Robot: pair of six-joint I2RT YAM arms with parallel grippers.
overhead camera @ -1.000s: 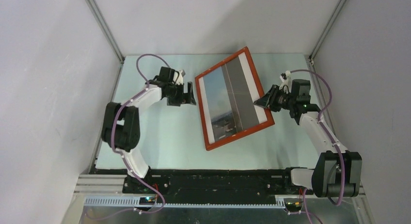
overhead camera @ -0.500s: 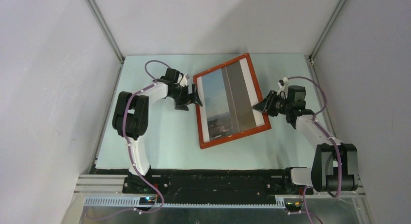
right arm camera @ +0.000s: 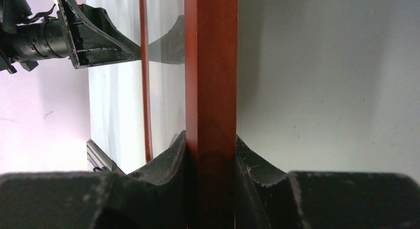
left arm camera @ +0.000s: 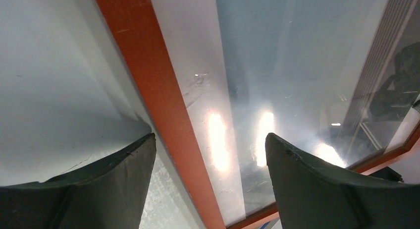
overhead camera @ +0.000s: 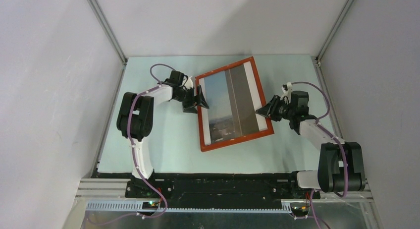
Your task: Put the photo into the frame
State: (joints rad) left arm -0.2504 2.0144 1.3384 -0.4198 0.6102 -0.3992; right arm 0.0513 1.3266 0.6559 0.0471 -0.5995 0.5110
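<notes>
Nearest the arm bases, the frame [overhead camera: 236, 140] sits skewed over the middle of the desk [overhead camera: 158, 144], with the photo [overhead camera: 232, 102] showing face up inside its moulding. Farther in, the right claw [overhead camera: 261, 111] pinches the frame's right rail, one finger pressed against each face. Beyond it, the left claw [overhead camera: 202, 97] stands spread, and the left rail passes between its fingers [left arm camera: 106, 182].

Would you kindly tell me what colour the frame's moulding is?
Orange-brown, seen best in the right wrist view, where the frame runs up the middle.
</notes>
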